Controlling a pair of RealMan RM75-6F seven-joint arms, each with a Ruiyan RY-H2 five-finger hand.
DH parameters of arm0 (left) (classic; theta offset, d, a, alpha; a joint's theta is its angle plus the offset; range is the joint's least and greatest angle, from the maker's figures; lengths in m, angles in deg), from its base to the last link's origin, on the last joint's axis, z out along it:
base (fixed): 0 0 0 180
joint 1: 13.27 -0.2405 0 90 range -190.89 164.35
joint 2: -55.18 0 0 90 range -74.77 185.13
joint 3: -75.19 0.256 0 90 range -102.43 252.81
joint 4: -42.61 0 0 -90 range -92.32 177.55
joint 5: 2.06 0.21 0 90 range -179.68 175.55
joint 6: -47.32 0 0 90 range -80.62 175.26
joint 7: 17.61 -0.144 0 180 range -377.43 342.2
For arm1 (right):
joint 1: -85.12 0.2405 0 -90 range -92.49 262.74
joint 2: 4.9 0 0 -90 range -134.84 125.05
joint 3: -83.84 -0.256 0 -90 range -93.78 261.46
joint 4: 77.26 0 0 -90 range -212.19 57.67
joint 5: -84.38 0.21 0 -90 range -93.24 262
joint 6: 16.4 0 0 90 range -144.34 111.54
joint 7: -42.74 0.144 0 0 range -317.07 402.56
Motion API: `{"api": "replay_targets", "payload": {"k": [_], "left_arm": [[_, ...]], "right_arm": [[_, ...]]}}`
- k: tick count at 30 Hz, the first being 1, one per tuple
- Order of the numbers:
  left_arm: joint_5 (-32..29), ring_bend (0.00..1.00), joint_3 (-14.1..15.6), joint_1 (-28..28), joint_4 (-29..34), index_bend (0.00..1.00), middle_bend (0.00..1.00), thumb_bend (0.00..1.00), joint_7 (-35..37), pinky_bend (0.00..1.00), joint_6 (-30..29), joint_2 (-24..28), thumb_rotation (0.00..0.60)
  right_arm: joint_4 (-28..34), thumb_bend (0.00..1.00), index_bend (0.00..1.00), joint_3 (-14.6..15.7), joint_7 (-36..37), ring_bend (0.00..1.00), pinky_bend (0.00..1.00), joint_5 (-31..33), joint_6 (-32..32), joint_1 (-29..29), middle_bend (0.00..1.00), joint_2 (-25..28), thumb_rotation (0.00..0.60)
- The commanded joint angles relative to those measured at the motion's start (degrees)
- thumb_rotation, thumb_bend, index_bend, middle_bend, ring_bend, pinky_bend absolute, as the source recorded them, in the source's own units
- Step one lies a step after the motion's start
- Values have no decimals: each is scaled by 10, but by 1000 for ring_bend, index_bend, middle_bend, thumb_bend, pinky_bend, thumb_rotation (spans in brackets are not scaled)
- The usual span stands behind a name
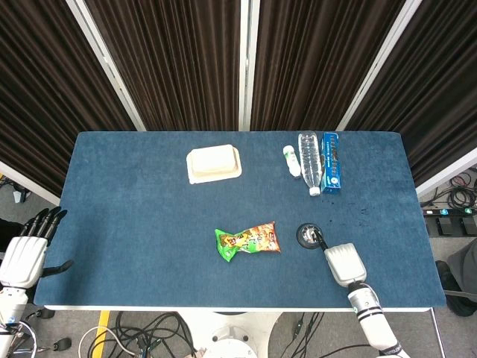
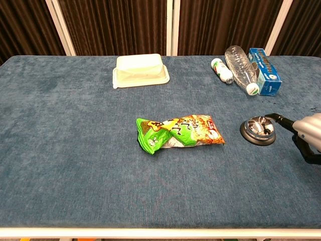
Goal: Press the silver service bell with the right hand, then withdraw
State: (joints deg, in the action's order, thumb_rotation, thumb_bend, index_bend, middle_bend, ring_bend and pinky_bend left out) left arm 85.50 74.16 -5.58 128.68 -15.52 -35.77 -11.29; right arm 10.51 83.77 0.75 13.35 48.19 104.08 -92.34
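Observation:
The silver service bell (image 1: 308, 235) (image 2: 258, 129) sits on its black base at the right of the blue table, right of a snack bag. My right hand (image 1: 343, 262) (image 2: 308, 133) lies just in front of and to the right of it, holding nothing. One dark finger (image 2: 277, 119) reaches out to the bell's right rim, and I cannot tell whether it touches. Another finger hangs down toward the cloth. My left hand (image 1: 26, 250) hovers off the table's left edge with its fingers spread, empty.
A green and orange snack bag (image 1: 248, 241) (image 2: 178, 132) lies mid-table. At the back stand a cream tray (image 1: 214, 164), a small white bottle (image 1: 291, 160), a clear water bottle (image 1: 309, 162) and a blue box (image 1: 332, 162). The table's front edge (image 1: 223, 306) is close to my right wrist.

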Motion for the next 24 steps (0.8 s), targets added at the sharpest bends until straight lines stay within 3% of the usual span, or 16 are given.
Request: {"api": "replay_targets", "payload": {"k": [1, 7, 16, 20, 24], "left_arm": [[0, 0, 0, 0, 1, 66, 36, 21, 0, 155, -1, 1, 600], [4, 0, -1, 1, 6, 66, 36, 20, -2, 155, -3, 2, 600], [8, 0, -1, 1, 21, 66, 36, 20, -15, 155, -6, 4, 600], [11, 0, -1, 0, 32, 66, 36, 20, -24, 155, -10, 7, 600], [15, 0, -1, 3, 46, 66, 36, 20, -38, 155, -9, 11, 600]], "right_arm": [[3, 1000, 49, 0, 1, 878, 807, -2, 6, 0, 926, 0, 600], [49, 1000, 49, -15, 36, 878, 807, -53, 73, -10, 925, 35, 600], [117, 1000, 49, -28, 92, 878, 807, -136, 212, -62, 925, 141, 600], [99, 1000, 86, -23, 141, 878, 807, -148, 266, -100, 925, 175, 600], [32, 1000, 172, -27, 234, 877, 807, -152, 312, -134, 924, 184, 600]]}}
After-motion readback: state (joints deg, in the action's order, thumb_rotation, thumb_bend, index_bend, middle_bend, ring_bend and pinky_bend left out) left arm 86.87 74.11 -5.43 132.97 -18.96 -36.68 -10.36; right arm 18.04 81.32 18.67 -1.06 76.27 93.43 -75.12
